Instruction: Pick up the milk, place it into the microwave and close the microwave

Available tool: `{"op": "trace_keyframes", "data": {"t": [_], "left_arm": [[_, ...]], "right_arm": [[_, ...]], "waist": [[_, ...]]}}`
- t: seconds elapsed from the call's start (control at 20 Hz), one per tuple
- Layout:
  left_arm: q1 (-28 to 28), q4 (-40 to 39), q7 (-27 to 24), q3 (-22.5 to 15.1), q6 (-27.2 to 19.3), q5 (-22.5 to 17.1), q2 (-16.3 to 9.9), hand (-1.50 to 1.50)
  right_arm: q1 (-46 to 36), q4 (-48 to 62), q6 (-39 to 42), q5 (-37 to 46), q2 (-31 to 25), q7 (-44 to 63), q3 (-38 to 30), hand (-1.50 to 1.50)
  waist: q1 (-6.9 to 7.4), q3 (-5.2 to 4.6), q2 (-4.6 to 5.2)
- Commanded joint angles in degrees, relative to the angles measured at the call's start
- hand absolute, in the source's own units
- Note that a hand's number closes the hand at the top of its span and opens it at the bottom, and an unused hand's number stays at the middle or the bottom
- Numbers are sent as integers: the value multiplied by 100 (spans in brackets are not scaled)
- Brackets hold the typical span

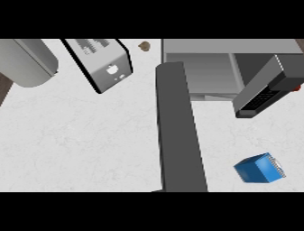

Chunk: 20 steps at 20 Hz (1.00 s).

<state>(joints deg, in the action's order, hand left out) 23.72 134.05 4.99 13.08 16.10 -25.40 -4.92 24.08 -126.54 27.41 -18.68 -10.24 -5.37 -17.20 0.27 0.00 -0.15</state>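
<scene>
Two hands: only a black tip of the left one shows in the head view, at the left edge, so I cannot tell whether the fingers are open, closed or holding anything.
Milk: blue carton (260, 169) on the white counter (81, 135), near right, tilted off square, apart from everything else.
Microwave: body (204, 67) at the far right, cavity open towards the near side.
Door: long dark slab (177, 131) swung out from the microwave's left side to the near edge, left of the milk.
Keypad block: dark piece (267, 85) angled at the microwave's right, far side of the milk.
Step in hand: judged to be the approach to the milk, which is not yet picked up.
Advice: right hand suits, being on the milk's side of the door; close on opposite flat faces, matching the carton's turn.
Caution: carry between door and keypad block, touching neither.
</scene>
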Motion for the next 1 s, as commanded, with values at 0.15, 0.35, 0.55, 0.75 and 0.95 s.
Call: {"op": "trace_keyframes", "data": {"t": [0.15, 0.35, 0.55, 0.75, 0.95], "left_arm": [[355, 116, -124, 578, 502, -744, -92, -150], [872, 313, -388, 610, 842, -575, 163, -150], [1074, 734, -7, 661, 796, -990, 84, -150], [1111, 709, -95, 559, 817, -885, 284, -150], [1090, 204, -497, 984, 1204, -964, 167, -150]], "right_arm": [[-255, 1182, -66, 945, 327, -695, -136, -150], [-249, 1686, -237, 1709, 454, -1080, -21, -150], [-515, 2888, -296, 2246, 407, -1879, -6, -150], [-923, 4177, -393, 2512, 80, -2625, -301, -150], [-1351, 5396, -506, 2800, -203, -3279, -415, -150]], "waist": [[18, 2, 5], [34, 1, 2], [65, 8, 5], [70, 12, 12], [80, 9, 13]]}}
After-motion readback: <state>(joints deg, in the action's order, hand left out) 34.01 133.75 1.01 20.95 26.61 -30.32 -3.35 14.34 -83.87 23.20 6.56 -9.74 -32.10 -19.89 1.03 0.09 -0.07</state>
